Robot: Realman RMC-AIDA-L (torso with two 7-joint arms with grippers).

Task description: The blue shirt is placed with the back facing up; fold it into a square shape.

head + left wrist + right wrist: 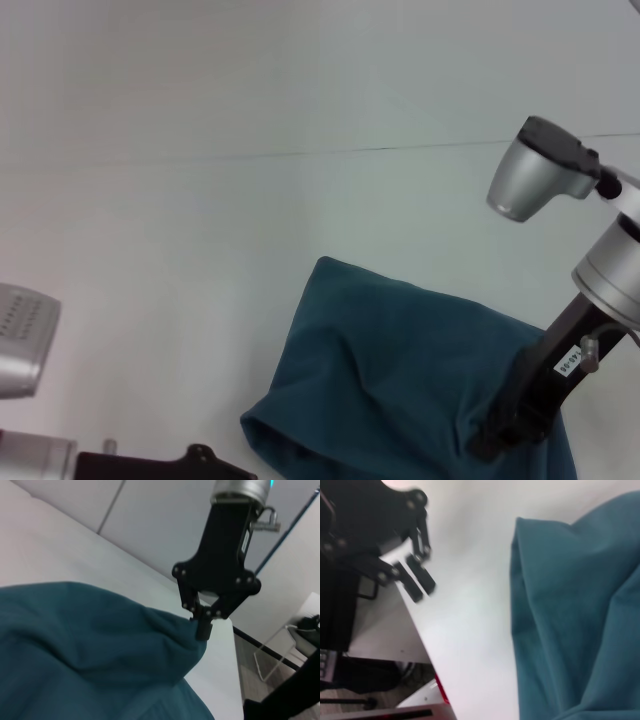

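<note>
At the lower left of the head view the left pincer (200, 458) sits low near the frame's bottom edge, just off the shirt's lower left corner; in the right wrist view its fingers (415, 582) lie close together over bare table, holding nothing, with only a thin gap between them. The white table (200, 250) fills the left and middle of the head view. The blue shirt (400, 380) lies bunched in the lower right, plain side up, with no lettering showing, its near edge rolled into a thick hem and loose creases running across it. At the far right the right pincer (492, 440) comes down onto the cloth; in the left wrist view its tips (204, 625) are pressed together on a raised peak of fabric, lifting that edge off the table. Judging from this, the fold is only partway: the cloth is doubled over but rumpled, with no clean square yet, so flattening and at least one more fold seem left.
</note>
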